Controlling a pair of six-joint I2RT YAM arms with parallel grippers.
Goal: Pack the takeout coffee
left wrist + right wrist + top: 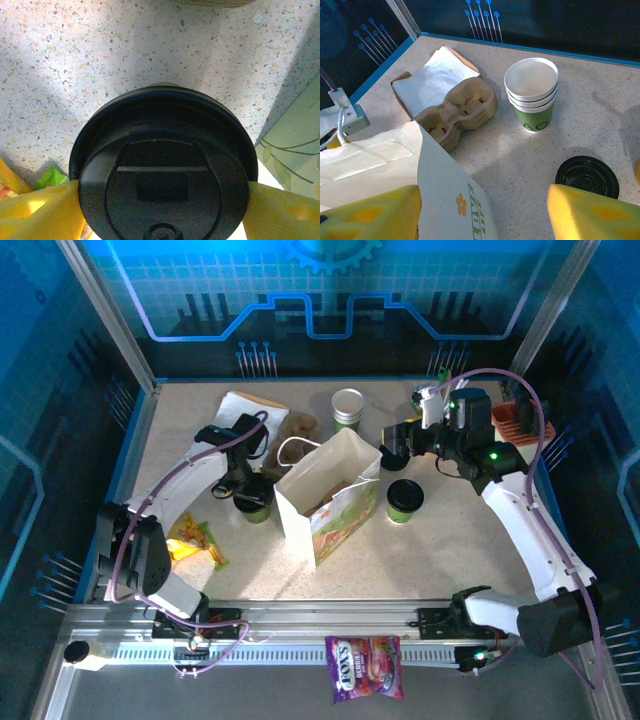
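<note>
Straddling one lidded cup at the paper bag's 9 o'clock, the left end effector points down, elbow bent, jaws flanking it for a lift; clenched or not, I cannot tell. The right end effector hangs released by the bag's 1 o'clock rim. The second cup waits at 3 o'clock.

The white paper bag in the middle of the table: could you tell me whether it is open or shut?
Open. The paper bag stands upright with its mouth spread wide, the inside showing from above.
</note>
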